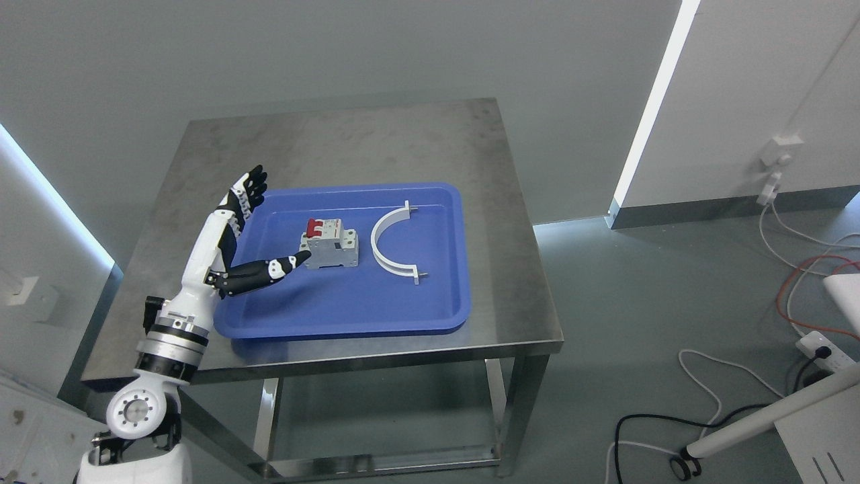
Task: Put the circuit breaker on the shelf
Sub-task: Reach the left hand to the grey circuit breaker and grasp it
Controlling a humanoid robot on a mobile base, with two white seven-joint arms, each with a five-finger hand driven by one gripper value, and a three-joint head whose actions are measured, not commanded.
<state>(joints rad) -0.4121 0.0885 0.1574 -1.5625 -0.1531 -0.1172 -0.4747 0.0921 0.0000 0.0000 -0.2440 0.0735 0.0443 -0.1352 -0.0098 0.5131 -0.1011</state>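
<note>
Head view | left robot hand (pixel 232 232) spread open, thumb at circuit breaker (pixel 330 243) | in blue tray (pixel 336 316)

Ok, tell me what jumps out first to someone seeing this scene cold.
The bright blue tray on the steel table grabs the eye first. In it sit a grey circuit breaker with red switches and, to its right, a white curved bracket. Next comes the robot's left hand, open over the tray's left side, thumb tip reaching to the breaker's left edge.
</note>
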